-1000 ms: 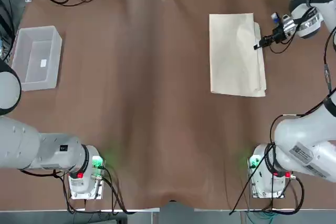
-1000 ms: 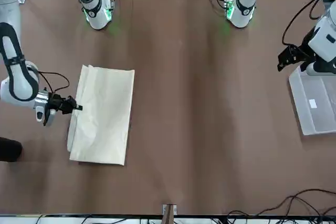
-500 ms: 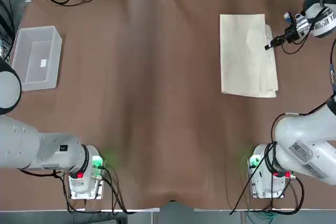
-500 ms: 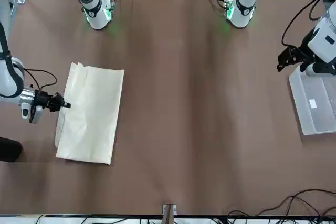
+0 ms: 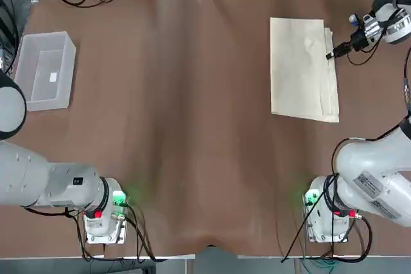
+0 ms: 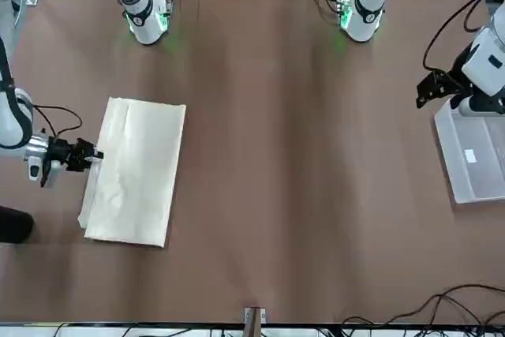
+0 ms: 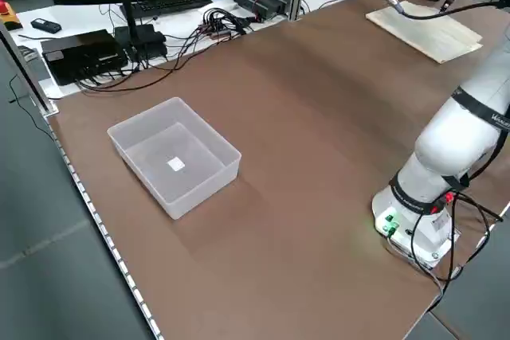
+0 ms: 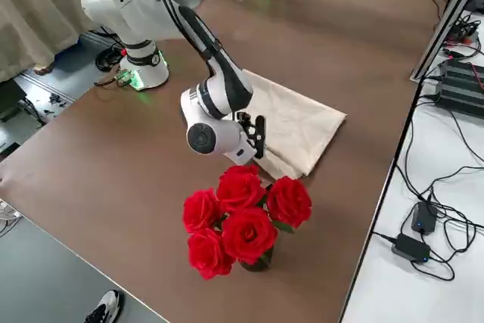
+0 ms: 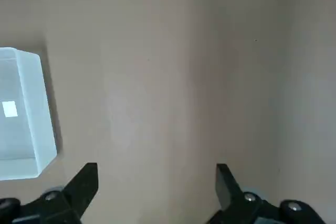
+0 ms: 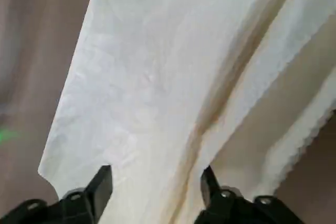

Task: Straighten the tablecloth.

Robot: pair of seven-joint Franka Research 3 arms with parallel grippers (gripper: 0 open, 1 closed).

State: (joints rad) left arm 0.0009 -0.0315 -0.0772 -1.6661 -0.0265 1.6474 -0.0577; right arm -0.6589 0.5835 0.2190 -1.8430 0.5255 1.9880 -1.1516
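Right end effector wide at the tablecloth's outer long edge, probably just let go after a tug. Cloth lies folded on the surface's right side, layers offset. Left end effector wide, parked by the plastic box.

The translucent rectangular plastic box sits at the far left of the surface. The layered cream fabric tablecloth lies on the far right.
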